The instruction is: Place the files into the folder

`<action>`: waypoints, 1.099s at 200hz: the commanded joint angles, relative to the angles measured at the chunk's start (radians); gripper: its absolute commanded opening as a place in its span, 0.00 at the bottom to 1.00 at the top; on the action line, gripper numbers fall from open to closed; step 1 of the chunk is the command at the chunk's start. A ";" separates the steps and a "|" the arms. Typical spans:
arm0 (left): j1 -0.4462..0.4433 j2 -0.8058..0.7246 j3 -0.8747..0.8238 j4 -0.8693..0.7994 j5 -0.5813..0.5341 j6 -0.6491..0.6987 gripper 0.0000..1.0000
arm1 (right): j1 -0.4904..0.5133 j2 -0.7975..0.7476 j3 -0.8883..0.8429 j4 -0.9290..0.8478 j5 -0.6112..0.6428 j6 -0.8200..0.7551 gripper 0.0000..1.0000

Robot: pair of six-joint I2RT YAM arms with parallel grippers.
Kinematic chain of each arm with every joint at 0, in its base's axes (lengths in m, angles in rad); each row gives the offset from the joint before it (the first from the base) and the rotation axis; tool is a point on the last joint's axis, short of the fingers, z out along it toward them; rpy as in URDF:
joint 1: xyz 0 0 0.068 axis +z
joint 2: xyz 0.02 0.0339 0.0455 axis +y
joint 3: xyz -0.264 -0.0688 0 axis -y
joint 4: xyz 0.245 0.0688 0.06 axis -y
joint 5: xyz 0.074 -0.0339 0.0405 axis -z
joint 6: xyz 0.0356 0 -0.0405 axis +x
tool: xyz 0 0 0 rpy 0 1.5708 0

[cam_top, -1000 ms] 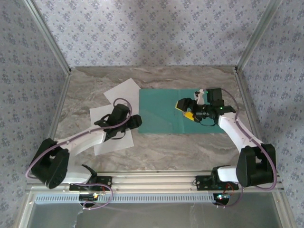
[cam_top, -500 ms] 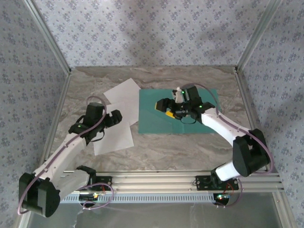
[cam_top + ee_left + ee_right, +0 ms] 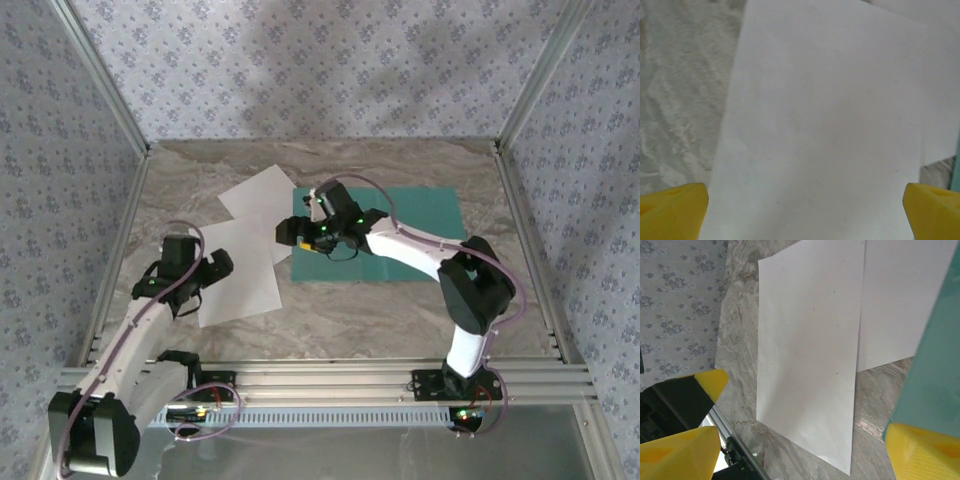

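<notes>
Across the teal folder (image 3: 410,235), the right gripper (image 3: 288,233) has swept within a second from the right half to the left edge. Its arm now stretches long and low over the cover, jaws spread wide and holding nothing. The left gripper (image 3: 213,268) has drawn back over the near file (image 3: 250,285) to that sheet's left edge, elbow folded toward its base, jaws equally wide and empty. Near file and far file (image 3: 258,192) lie flat on the table (image 3: 400,310), slightly overlapping, just left of the folder and outside it. By my judgement the right arm is lining up on the cover's edge or a sheet, and nothing is filed yet
</notes>
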 commanded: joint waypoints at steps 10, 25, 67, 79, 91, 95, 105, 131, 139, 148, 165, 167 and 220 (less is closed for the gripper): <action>0.075 0.020 -0.020 -0.013 0.057 -0.009 1.00 | 0.060 0.094 0.106 -0.074 0.073 -0.006 0.85; 0.097 0.029 -0.032 0.000 0.059 -0.019 1.00 | 0.084 0.141 0.147 -0.091 0.092 -0.002 0.84; 0.149 0.080 -0.056 0.038 0.115 -0.011 1.00 | 0.145 0.264 0.269 -0.145 0.113 -0.002 0.84; 0.155 0.100 -0.058 0.047 0.129 -0.001 0.98 | 0.155 0.290 0.295 -0.153 0.113 -0.002 0.84; 0.158 0.122 -0.059 0.053 0.136 0.005 0.97 | 0.160 0.311 0.308 -0.158 0.113 -0.002 0.83; 0.158 0.127 -0.061 0.059 0.141 0.007 0.96 | 0.161 0.317 0.311 -0.157 0.114 -0.002 0.83; 0.160 0.142 -0.065 0.069 0.153 0.009 0.94 | 0.164 0.328 0.315 -0.157 0.113 -0.002 0.83; 0.166 0.167 -0.068 0.089 0.169 0.010 0.89 | 0.164 0.344 0.313 -0.153 0.113 -0.003 0.82; 0.170 0.175 -0.067 0.094 0.178 0.010 0.87 | 0.163 0.348 0.311 -0.150 0.111 -0.004 0.82; 0.174 0.185 -0.066 0.099 0.190 0.010 0.86 | 0.165 0.353 0.310 -0.147 0.108 -0.005 0.81; 0.180 0.200 -0.064 0.107 0.201 0.010 0.84 | 0.166 0.362 0.310 -0.142 0.098 -0.004 0.80; 0.180 0.202 -0.064 0.107 0.202 0.011 0.84 | 0.165 0.364 0.310 -0.142 0.098 -0.004 0.80; 0.184 0.235 -0.061 0.116 0.221 0.017 0.83 | 0.173 0.388 0.309 -0.119 0.076 0.007 0.79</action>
